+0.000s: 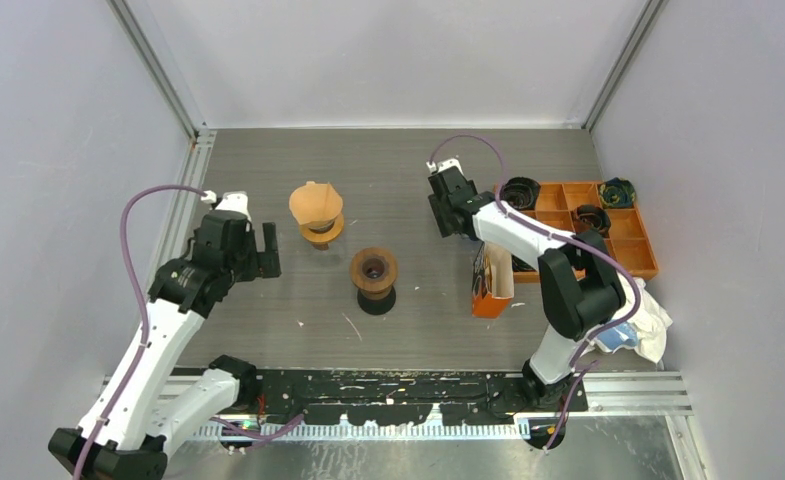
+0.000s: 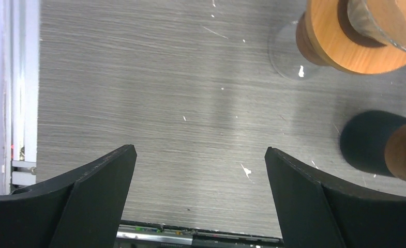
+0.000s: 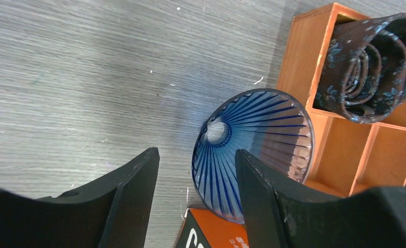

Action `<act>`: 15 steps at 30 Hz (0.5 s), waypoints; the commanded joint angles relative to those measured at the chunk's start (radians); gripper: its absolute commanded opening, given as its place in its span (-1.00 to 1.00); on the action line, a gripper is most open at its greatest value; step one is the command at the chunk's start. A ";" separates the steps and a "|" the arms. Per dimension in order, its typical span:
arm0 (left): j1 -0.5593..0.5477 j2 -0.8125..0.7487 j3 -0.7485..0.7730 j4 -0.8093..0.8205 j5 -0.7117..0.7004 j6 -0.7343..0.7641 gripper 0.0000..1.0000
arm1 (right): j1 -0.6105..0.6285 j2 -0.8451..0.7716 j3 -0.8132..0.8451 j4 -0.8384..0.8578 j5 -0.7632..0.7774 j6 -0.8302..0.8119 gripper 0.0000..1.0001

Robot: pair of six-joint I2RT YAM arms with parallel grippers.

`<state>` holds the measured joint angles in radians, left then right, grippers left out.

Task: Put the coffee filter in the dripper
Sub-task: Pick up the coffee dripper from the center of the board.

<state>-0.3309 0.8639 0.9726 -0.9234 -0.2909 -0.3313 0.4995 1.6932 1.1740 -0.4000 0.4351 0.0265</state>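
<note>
A brown paper coffee filter [image 1: 315,201] sits as an open cone in a glass dripper with a wooden collar [image 1: 322,231] at the table's middle left. Both show at the top right of the left wrist view, the filter [image 2: 384,20] above the collar [image 2: 345,49]. My left gripper [image 1: 265,250] is open and empty, just left of and nearer than this dripper; bare table lies between its jaws [image 2: 200,150]. My right gripper [image 1: 446,208] is open and empty [image 3: 196,151], beside a blue-ribbed glass dripper [image 3: 252,144] standing upright.
A second brown dripper on a black base [image 1: 374,272] stands mid-table, also in the left wrist view [image 2: 384,147]. An orange filter box [image 1: 490,282] stands by the right arm. An orange compartment tray [image 1: 628,245] holds rolled items [image 3: 369,67]. A white cloth [image 1: 648,325] lies at the near right.
</note>
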 commanded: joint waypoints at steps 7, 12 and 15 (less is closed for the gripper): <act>0.022 -0.086 -0.026 0.091 -0.129 0.012 0.98 | -0.015 0.094 0.067 0.053 0.072 -0.042 0.03; 0.027 -0.088 -0.028 0.092 -0.131 0.010 0.98 | -0.014 0.078 0.066 0.052 0.057 -0.047 -0.37; 0.031 -0.088 -0.031 0.092 -0.126 0.012 0.99 | -0.015 0.065 0.069 0.043 0.044 -0.052 -0.58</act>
<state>-0.3092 0.7879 0.9428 -0.8864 -0.3935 -0.3305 0.4885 1.8000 1.1976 -0.3885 0.4706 -0.0166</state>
